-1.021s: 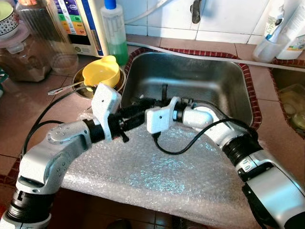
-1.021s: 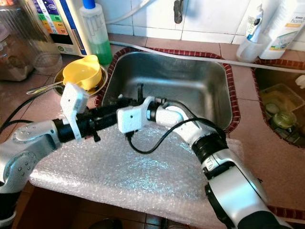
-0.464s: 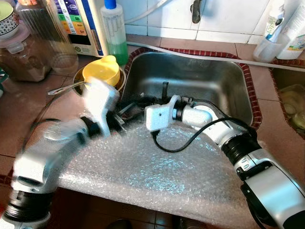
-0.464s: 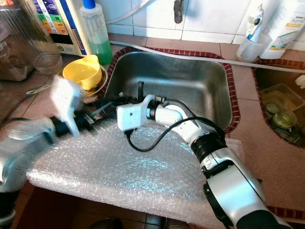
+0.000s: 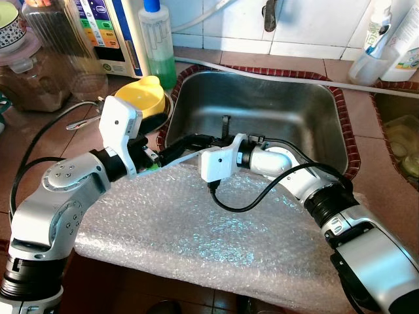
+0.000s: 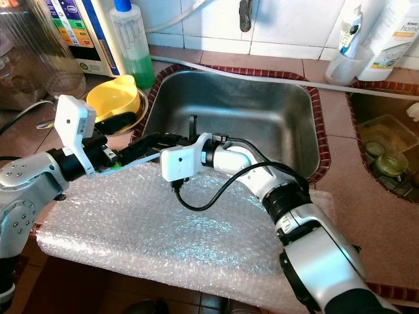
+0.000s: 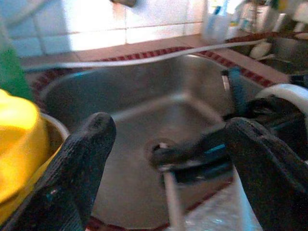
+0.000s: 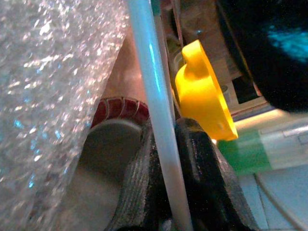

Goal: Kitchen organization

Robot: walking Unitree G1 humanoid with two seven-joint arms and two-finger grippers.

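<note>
Right pincer (image 5: pixel 171 152) clamps a thin pale rod (image 8: pixel 156 125) beside the steel sink (image 5: pixel 308 114); left pincer (image 7: pixel 168 159), fingers spread, holds nothing. Organising looks barely begun.

Left gripper (image 5: pixel 152 139) back, fingers apart.

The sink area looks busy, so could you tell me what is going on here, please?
The robot stands at the sink with a sheet of bubble wrap spread over the counter in front of it. Its right tool is shut on a thin pale stick, pointing it toward the left tool. The left tool is open beside the yellow cup, with the stick's end near it but not gripped.
</note>
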